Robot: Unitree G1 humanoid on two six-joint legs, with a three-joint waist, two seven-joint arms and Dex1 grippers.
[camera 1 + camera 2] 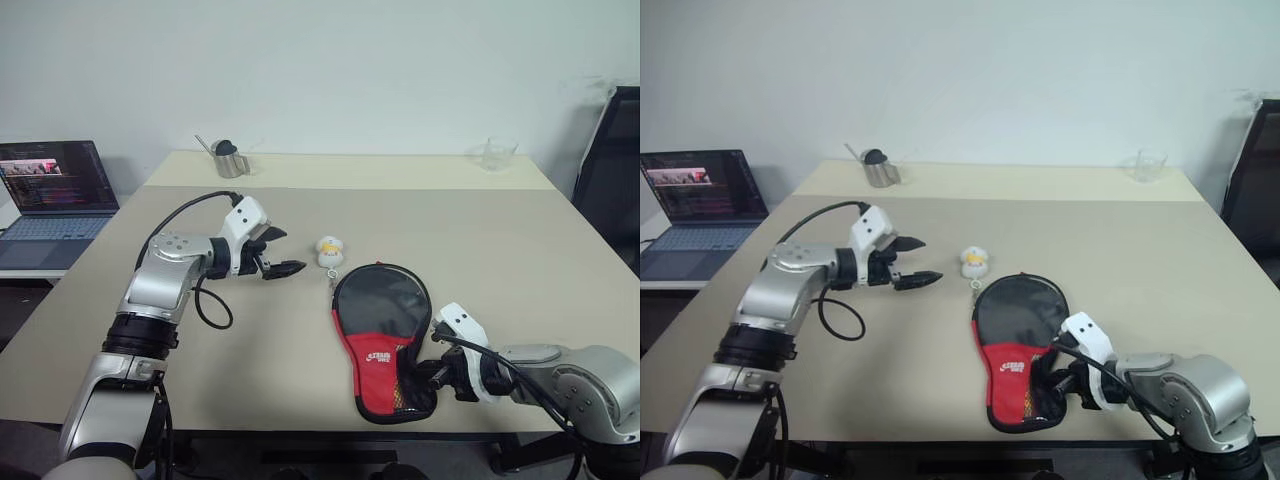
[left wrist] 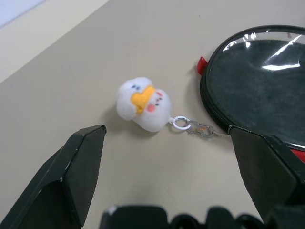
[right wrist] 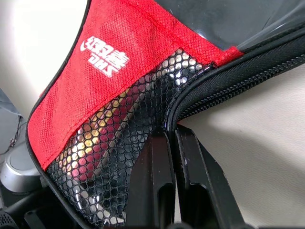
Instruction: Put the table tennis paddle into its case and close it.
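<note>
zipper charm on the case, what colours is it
White with a yellow-orange beak and pink cheeks, the zipper charm shows best in the left wrist view.

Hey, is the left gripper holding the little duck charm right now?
No, the left gripper stands open above the table, and the duck charm lies ahead of its fingers untouched.

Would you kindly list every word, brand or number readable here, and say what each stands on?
"DHS", white, beneath three white Chinese characters I cannot make out: on the red panel of the case.
Laptop screen text: too small to read.
No other text is visible.
</note>
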